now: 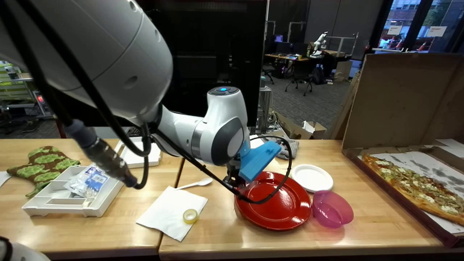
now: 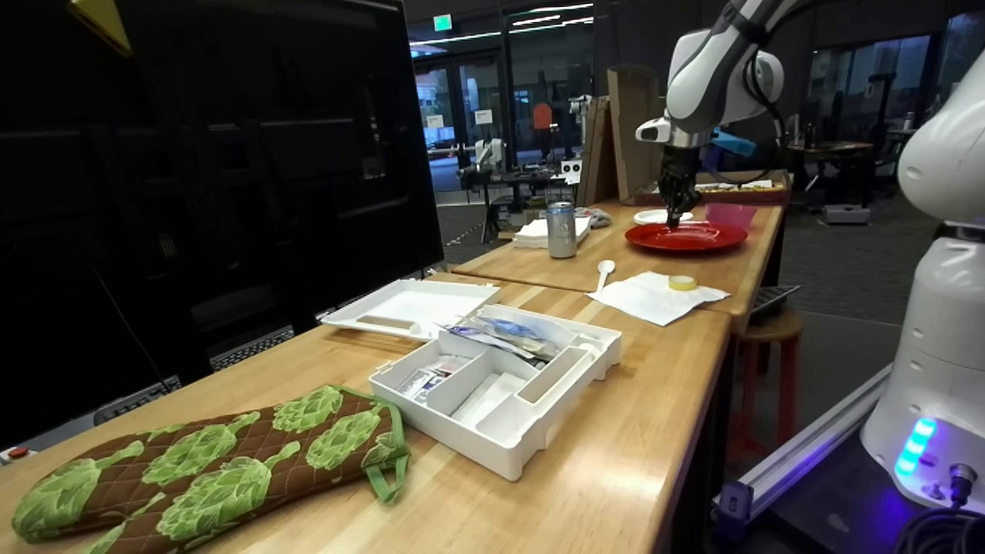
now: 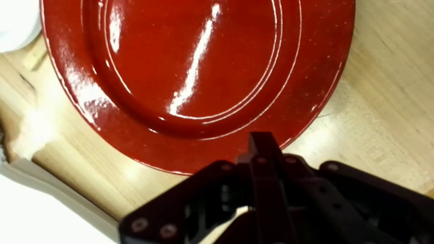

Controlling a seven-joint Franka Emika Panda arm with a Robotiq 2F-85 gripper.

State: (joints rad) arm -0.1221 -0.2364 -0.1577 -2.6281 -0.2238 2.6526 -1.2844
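A glossy red plate lies flat on the wooden table, in both exterior views. It fills much of the wrist view. My gripper points down over the plate's rim, its fingers together with nothing seen between them. In an exterior view the gripper is at the plate's near-left edge; whether the tips touch the plate cannot be told. Beside the plate are a translucent pink bowl and a white plate. A white napkin with a yellow tape roll and a white spoon lie nearby.
A silver can stands near a white stack. A white compartment box holds packets, with its lid beside it. An oven mitt lies at the end. An open pizza box with pizza stands opposite. A large black screen stands behind.
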